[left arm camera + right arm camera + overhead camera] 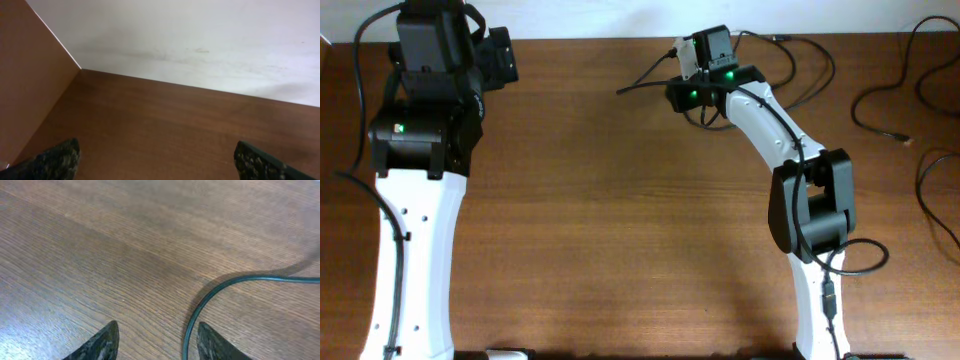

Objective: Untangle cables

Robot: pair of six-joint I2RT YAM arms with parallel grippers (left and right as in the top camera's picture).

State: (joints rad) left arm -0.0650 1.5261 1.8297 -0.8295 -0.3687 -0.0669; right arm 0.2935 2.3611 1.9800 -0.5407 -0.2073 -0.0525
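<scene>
Thin black cables lie along the back right of the wooden table (620,220). My right gripper's own camera wire bends out to its left and back, and a cable loops behind the wrist (812,72). In the right wrist view a cable (200,305) curves in from the right and passes between the jaws, close beside the right finger (215,342). The right gripper (157,342) is open, and its fingers do not pinch the cable. My left gripper (157,167) is wide open over bare wood at the back left (498,55).
Another black cable (876,112) curls at the right of the table, and a further loop (926,185) lies at the far right edge. A pale wall (200,40) rises behind the table's back edge. Thicker arm wiring (855,262) hangs by the right arm's base.
</scene>
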